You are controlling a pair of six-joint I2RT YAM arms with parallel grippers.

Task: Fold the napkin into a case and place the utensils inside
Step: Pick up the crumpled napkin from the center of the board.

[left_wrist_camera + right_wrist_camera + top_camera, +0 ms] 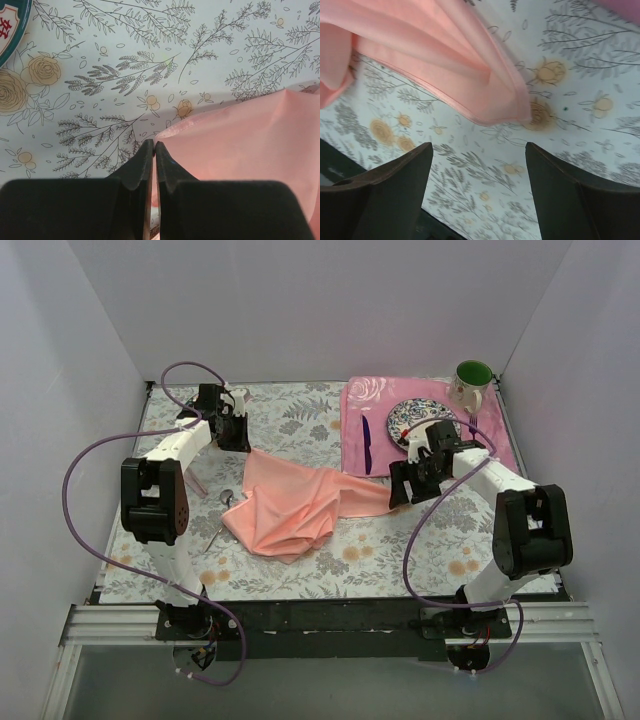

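Two grippers flank the crumpled napkin (290, 502) mid-table. The left gripper (154, 144) is closed at its far corner. The right gripper (479, 147) is spread wide and empty by its right tip. The utensils (228, 498) lie along its left edge.

The napkin (290, 505) is plain salmon-pink, the tablecloth (300, 415) floral, the placemat (385, 405) pink with roses.

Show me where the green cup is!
In the top view, the green cup stands far back on the right, at the far edge of the pink placemat, just behind the patterned plate.
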